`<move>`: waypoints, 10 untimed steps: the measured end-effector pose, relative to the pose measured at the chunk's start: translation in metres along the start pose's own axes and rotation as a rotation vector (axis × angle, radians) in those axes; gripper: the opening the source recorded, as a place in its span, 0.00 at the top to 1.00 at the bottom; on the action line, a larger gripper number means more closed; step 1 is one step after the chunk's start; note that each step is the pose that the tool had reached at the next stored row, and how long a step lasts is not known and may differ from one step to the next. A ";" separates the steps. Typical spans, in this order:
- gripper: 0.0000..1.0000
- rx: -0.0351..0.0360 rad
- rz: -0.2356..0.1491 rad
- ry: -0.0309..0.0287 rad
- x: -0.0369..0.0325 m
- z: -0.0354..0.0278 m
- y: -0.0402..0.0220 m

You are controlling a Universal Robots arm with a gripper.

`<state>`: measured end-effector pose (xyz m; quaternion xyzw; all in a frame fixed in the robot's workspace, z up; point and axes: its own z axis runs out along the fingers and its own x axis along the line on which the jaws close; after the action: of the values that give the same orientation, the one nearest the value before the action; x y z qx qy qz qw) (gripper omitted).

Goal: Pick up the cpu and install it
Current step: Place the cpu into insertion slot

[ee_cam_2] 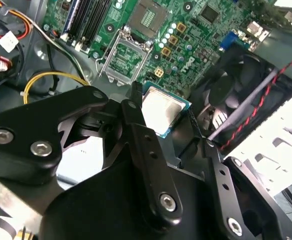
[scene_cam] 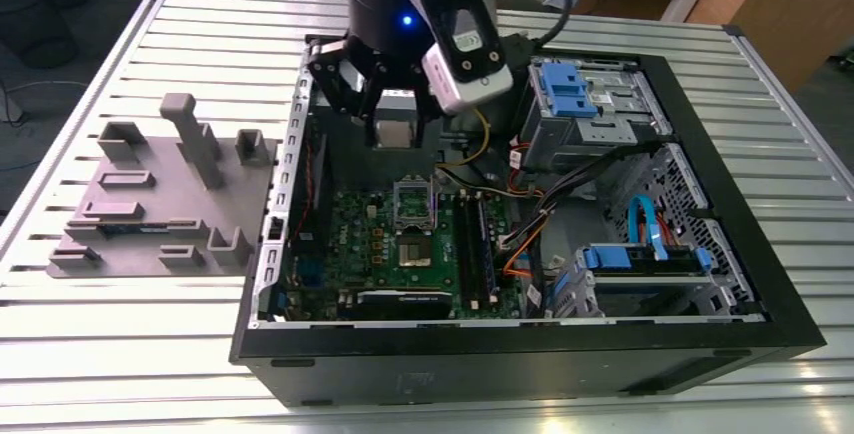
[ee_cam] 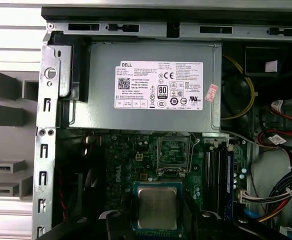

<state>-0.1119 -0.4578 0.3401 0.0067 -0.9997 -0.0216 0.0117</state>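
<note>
The jaws are pinched on opposite edges of the small square cpu [ee_cam: 157, 208] with a shiny silver-grey top, so it sits flat between the black metal fingers [ee_cam_2: 141, 135] of the gripper [scene_cam: 396, 139]. It is held above the green motherboard [scene_cam: 363, 229] inside the open black computer case [scene_cam: 534, 354], apart from the rectangular metal-framed socket [scene_cam: 415, 204].

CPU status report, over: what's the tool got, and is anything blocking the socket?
Tool shut on the cpu, held above the motherboard. Socket not yet filled. No cable across it.
</note>
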 end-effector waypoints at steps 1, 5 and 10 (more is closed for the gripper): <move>0.53 0.0001 0.000 0.0001 -0.0009 0.0017 -0.0009; 0.53 0.0000 0.002 0.0001 -0.0027 0.0068 -0.0045; 0.53 -0.0001 0.003 0.0000 -0.0030 0.0125 -0.0088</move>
<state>-0.1091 -0.4660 0.3271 0.0054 -0.9997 -0.0217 0.0117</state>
